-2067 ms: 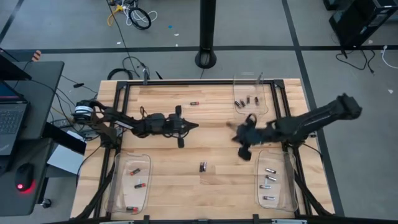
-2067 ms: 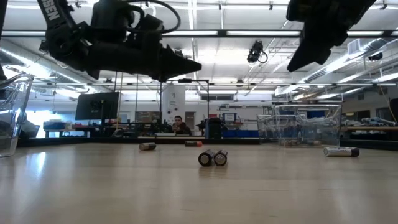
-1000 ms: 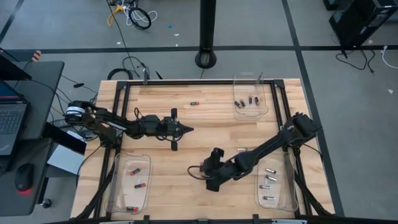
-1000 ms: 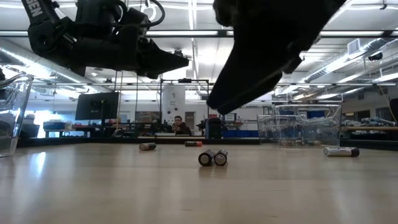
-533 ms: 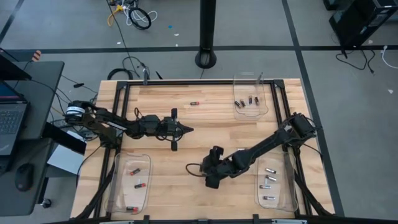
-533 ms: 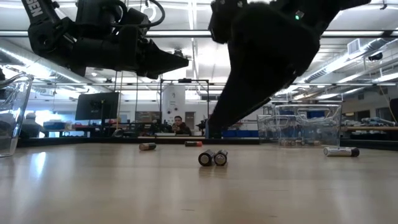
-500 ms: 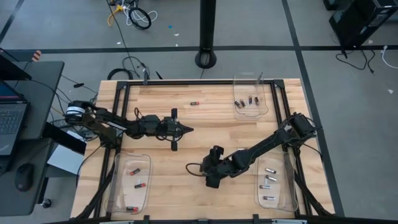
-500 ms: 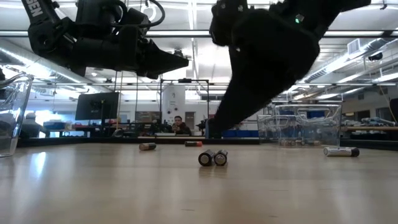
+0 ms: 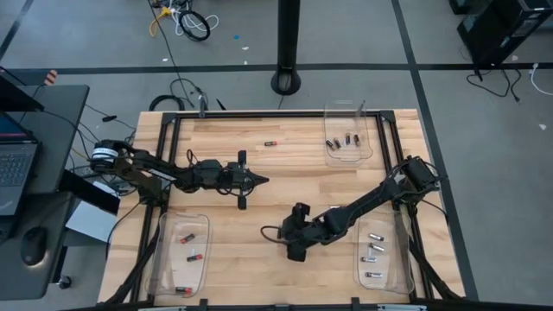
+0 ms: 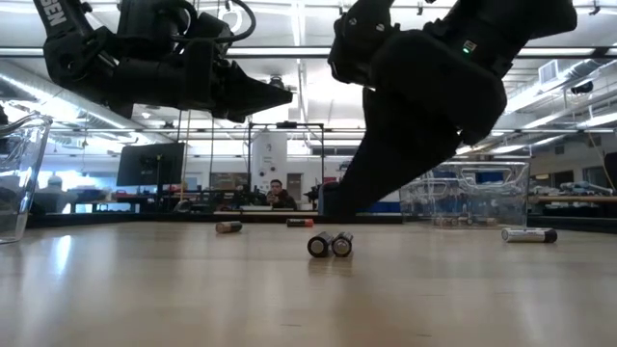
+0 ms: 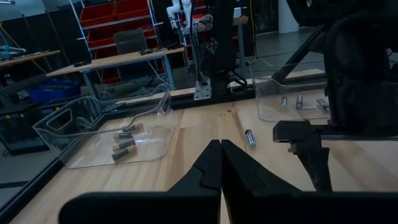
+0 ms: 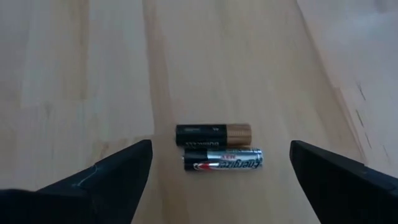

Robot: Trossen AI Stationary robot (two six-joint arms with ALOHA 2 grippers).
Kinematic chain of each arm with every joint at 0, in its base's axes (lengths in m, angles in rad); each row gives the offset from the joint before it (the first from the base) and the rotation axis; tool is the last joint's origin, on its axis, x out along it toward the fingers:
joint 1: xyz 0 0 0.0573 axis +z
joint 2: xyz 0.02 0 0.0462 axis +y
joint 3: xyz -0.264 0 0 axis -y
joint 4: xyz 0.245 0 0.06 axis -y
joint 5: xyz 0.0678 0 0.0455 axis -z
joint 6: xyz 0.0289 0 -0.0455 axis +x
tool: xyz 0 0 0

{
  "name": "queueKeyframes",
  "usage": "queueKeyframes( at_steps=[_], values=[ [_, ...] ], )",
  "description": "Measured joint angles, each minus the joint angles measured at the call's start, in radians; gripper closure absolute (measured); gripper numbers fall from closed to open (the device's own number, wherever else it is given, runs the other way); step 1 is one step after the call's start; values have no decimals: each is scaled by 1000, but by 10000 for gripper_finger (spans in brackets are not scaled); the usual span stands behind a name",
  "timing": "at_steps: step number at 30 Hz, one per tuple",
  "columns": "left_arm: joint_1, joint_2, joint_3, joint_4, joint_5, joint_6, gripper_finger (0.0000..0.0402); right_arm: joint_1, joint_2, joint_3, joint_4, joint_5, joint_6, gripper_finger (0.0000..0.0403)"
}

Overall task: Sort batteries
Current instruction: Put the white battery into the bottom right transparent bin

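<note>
Two batteries lie side by side on the wooden table near its middle: a black one with a copper end (image 12: 213, 134) and a silvery one (image 12: 222, 158); they also show in the low view (image 10: 329, 244). My right gripper (image 9: 292, 232) hangs open just above them, one finger on either side, touching neither. My left gripper (image 9: 259, 180) is shut on nothing and held above the table left of centre. A single battery (image 9: 270, 142) lies near the far edge. More batteries lie in the clear trays.
Clear trays stand at the far right (image 9: 350, 154), near left (image 9: 166, 259) and near right (image 9: 399, 259), each with a few batteries. Another battery (image 10: 528, 234) lies on the table toward the right. Black frame rails run along the table's edges.
My right gripper has come down toward the two batteries at the table's middle, also shifting sideways. The batteries have not moved.
</note>
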Motion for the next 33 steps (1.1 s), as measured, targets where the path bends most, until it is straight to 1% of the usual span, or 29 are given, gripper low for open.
queueKeyframes(
  at_steps=[4, 10, 13, 21, 24, 26, 28, 30, 33],
  values=[
    [0, 0, 0, 0, 0, 0, 394, -9, 0, -26, 23, -4, 1, 17],
    [0, 0, 0, 0, 0, 0, 394, -19, 0, -28, 26, -11, -1, 22],
    [0, 0, 0, 0, 0, 0, 394, -18, 1, -28, 26, -34, -1, 26],
    [0, 0, 0, -3, 1, 0, 394, -19, 61, -27, 81, -62, -12, 29],
    [0, 0, 0, -6, 8, 6, 394, -20, 61, -26, 73, -63, 1, 36],
    [0, 0, 0, -6, 10, 8, 394, -22, 61, -26, 74, -63, 7, 47],
    [0, 0, 0, -5, 11, 9, 394, -24, 61, -26, 74, -72, 10, 67],
    [0, 0, 0, -5, 11, 9, 394, -26, 61, -25, 68, -81, 19, 95],
    [0, 0, 0, -4, 11, 9, 394, -30, 60, -25, 63, -90, 31, 149]
  ],
)
